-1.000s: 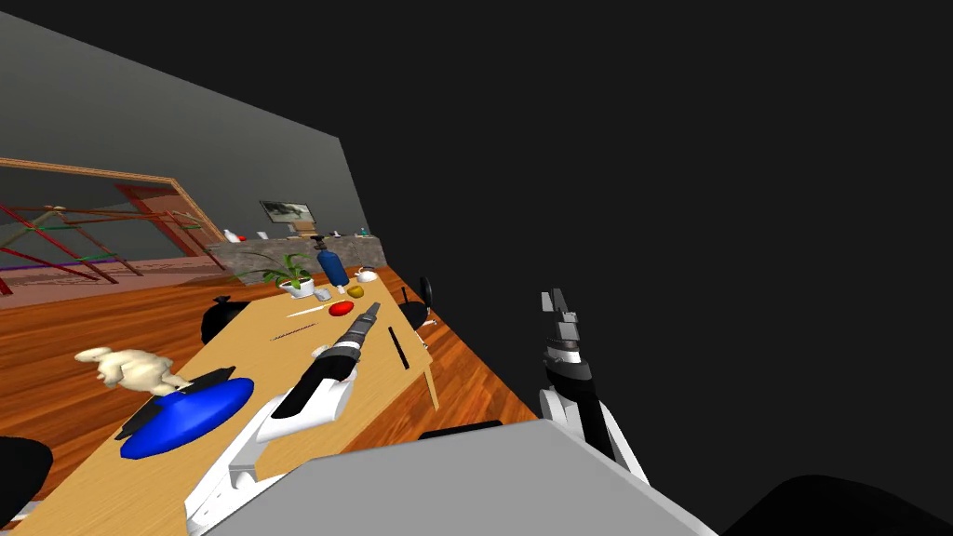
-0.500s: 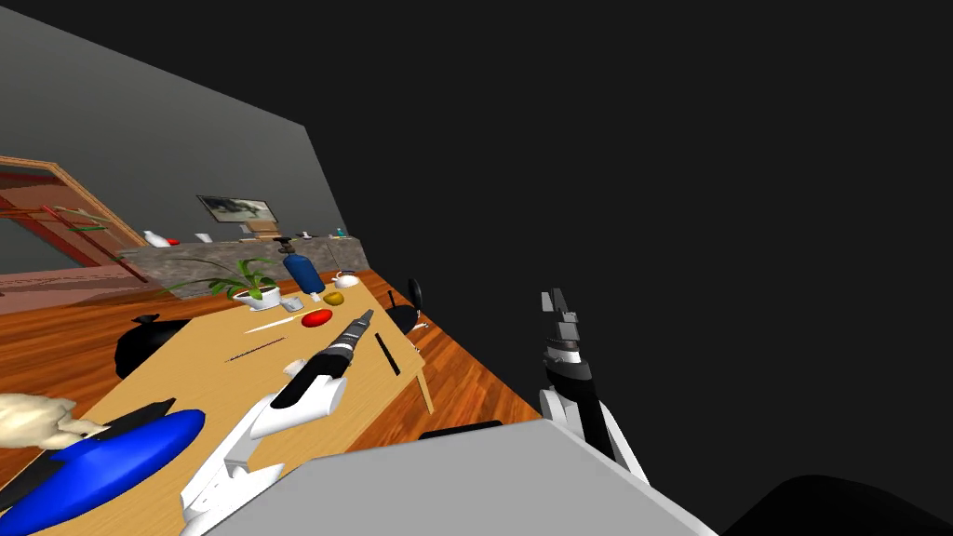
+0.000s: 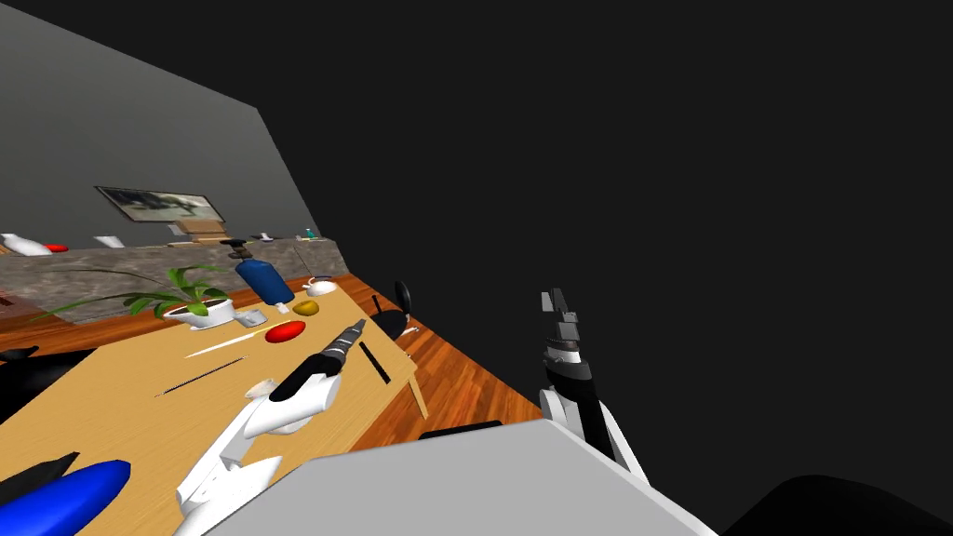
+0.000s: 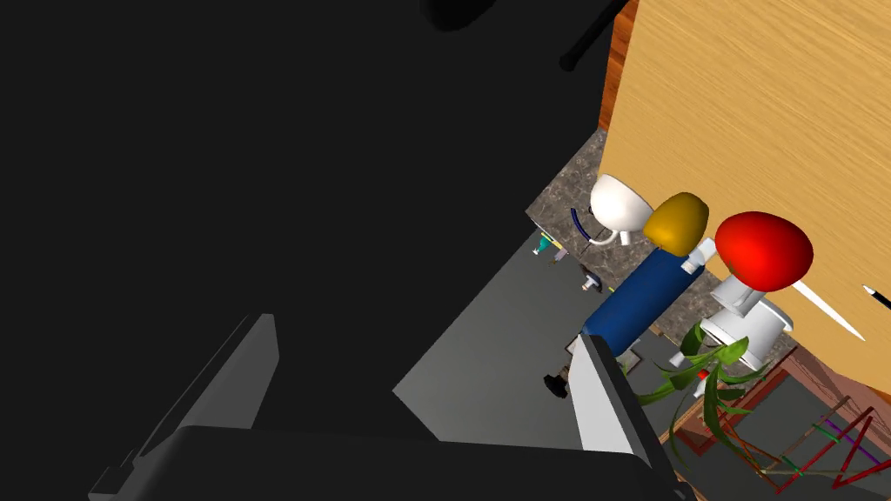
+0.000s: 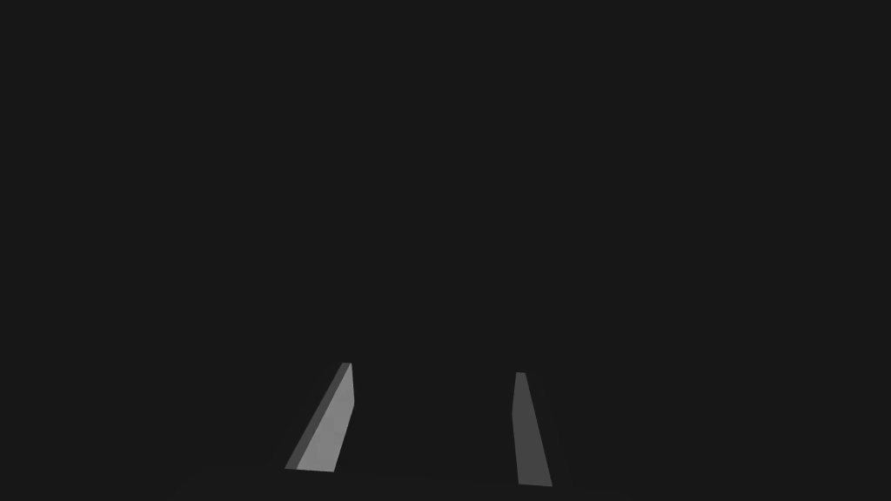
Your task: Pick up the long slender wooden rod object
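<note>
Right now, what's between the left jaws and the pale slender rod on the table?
Red oval object, on the wooden table at the end of the pale slender rod; head view shows it.

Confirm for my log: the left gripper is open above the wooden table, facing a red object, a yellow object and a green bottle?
The bottle is blue, not green; the left wrist view shows it. Otherwise yes: the left gripper is open above the wooden table, facing the red object and the yellow object.
</note>
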Available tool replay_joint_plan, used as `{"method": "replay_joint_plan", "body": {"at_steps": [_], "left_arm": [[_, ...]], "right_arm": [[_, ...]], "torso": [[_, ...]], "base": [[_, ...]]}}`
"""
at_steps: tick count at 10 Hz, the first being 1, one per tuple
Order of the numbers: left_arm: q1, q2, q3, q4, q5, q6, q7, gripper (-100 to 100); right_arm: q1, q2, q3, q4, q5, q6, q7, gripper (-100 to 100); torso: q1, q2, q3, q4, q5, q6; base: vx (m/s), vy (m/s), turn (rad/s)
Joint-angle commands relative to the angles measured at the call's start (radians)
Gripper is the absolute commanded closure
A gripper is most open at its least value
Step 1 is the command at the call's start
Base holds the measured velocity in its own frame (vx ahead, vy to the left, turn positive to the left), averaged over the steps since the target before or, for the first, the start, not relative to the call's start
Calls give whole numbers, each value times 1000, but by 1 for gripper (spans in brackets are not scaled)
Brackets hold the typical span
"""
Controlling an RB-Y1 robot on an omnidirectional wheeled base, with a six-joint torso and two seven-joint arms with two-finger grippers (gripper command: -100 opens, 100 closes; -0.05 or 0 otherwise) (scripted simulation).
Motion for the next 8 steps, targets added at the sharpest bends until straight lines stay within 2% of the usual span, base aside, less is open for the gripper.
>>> {"method": "replay_joint_plan", "body": {"at_steps": [1,2,3,4,5,7,8], "left_arm": [[-14,9,45,50,12,50,-50,-100],[-14,9,45,56,12,80,-59,-100],[-30,16,86,89,21,113,-99,-100],[-30,16,86,101,21,144,-107,-100],[-44,23,130,145,31,172,-145,-100],[-44,23,130,146,31,211,-154,-100],[-56,30,174,192,41,250,-200,-100]], "right_arm": [[0,0,0,0,0,0,0,0],[0,0,0,0,0,0,0,0],[0,0,0,0,0,0,0,0],[0,0,0,0,0,0,0,0],[0,0,0,0,0,0,0,0],[0,0,0,0,0,0,0,0],[0,0,0,0,0,0,0,0]], "torso": [[0,0,0,0,0,0],[0,0,0,0,0,1],[1,0,0,0,0,-1],[1,0,0,0,0,0],[1,0,0,0,0,-1],[1,-1,0,0,0,-1],[0,-1,0,0,0,-1]], "base": [[-7,15,-386],[-7,24,-127],[-2,18,-279],[0,23,-148],[3,19,-312],[4,16,-50],[7,8,-301]]}}
